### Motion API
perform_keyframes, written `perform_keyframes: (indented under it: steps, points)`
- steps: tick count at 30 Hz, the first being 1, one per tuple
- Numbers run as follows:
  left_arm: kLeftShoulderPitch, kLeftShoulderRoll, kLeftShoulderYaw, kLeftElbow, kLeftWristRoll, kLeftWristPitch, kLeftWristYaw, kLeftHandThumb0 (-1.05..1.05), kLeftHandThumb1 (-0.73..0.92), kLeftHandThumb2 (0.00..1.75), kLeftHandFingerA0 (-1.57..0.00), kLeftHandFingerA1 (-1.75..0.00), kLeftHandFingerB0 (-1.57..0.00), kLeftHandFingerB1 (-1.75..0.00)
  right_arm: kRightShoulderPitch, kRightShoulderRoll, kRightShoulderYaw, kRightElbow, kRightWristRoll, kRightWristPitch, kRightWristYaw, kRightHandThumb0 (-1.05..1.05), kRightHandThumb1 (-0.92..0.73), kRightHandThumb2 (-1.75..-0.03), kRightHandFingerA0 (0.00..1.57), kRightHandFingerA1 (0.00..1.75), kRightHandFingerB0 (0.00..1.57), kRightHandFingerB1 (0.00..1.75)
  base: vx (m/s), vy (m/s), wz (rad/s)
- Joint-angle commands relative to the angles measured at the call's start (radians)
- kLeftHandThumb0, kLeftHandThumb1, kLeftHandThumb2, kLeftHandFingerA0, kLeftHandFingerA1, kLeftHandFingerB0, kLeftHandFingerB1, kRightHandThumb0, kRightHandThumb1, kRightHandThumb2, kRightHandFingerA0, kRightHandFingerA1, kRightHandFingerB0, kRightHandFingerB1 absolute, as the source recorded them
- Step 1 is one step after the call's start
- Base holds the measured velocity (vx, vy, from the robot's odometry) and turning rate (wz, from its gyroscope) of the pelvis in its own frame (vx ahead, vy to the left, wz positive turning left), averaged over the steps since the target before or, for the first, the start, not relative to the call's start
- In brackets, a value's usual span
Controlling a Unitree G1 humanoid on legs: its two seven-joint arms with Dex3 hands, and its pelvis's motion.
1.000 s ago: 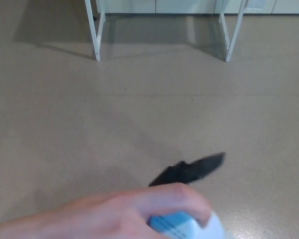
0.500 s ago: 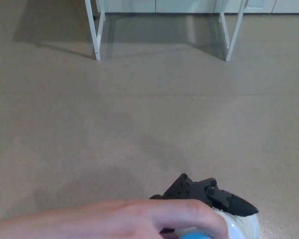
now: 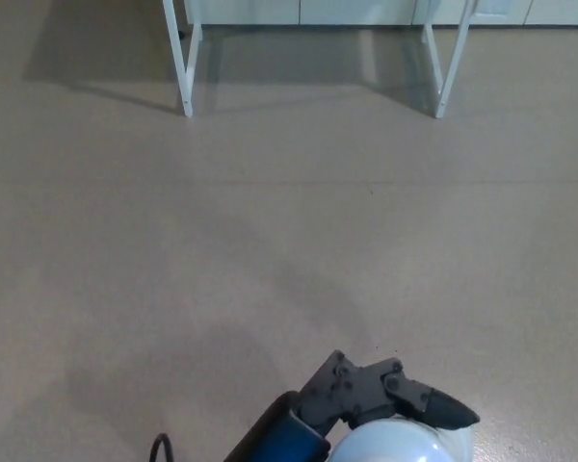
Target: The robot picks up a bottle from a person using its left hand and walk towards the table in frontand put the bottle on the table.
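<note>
- At the bottom edge of the head view we see the robot's left hand (image 3: 378,393), black, coming into the picture from the lower left.
- Its fingers (image 3: 441,412) are closed over the upper side of the bottle (image 3: 397,447), so the hand is gripping the bottle. One finger lies across the far side of it and points to the right.
- Of the bottle we see only a white rounded part, cut by the lower edge of the picture. It is held in the air above the floor (image 3: 270,241) and touches nothing except the hand.
- Just left of the white part there is a dark blue part (image 3: 291,441). It belongs to the arm, not to the bottle.
- A thin black cable (image 3: 160,447) makes a small loop at the bottom edge, left of the hand.
- The floor is plain beige and fills almost the whole picture, with soft shadows on it.
- The counter (image 3: 184,67) is far ahead, at the top of the picture, well apart from the hand and the bottle. Only its white legs show, one at the left and one at the right (image 3: 448,67).
- Behind the legs, along the top edge, there are pale cabinet fronts (image 3: 299,12).
</note>
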Motion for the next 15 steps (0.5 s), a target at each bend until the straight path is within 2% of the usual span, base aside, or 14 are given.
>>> perform_keyframes:
  steps: [1, 10, 11, 15]
  points:
    - [-0.003, -0.009, 0.046, 0.019, 0.011, -0.001, 0.03, -0.09, 0.71, 0.8, -0.98, -1.43, -0.8, -1.06, -0.004, -0.024, -0.01, 0.004, 0.0, 0.006, 0.019, -0.41, -0.7, -0.61, 0.62, 0.49, 0.56, 0.44, 0.0, 0.0, 0.0]
    - [0.022, -0.023, 0.134, 0.071, 0.025, 0.003, 0.065, -0.14, 0.75, 0.75, -1.02, -1.43, -0.81, -1.06, -0.015, -0.026, -0.004, 0.001, -0.012, 0.02, 0.032, -0.4, -0.7, -0.61, 0.6, 0.47, 0.55, 0.42, 0.01, -0.033, 0.08]
    - [0.028, -0.028, 0.15, 0.078, 0.016, 0.009, 0.07, -0.13, 0.76, 0.74, -0.99, -1.46, -0.78, -1.14, -0.015, -0.027, -0.003, 0.002, -0.014, 0.018, 0.033, -0.41, -0.69, -0.61, 0.6, 0.47, 0.54, 0.42, 0.02, 0.025, -0.07]
    - [0.036, -0.044, 0.193, 0.097, -0.005, 0.012, 0.067, -0.12, 0.77, 0.75, -0.98, -1.48, -0.76, -1.17, -0.022, -0.029, -0.005, 0.003, -0.012, 0.02, 0.041, -0.4, -0.7, -0.61, 0.61, 0.47, 0.55, 0.42, 0.07, 0.134, -0.13]
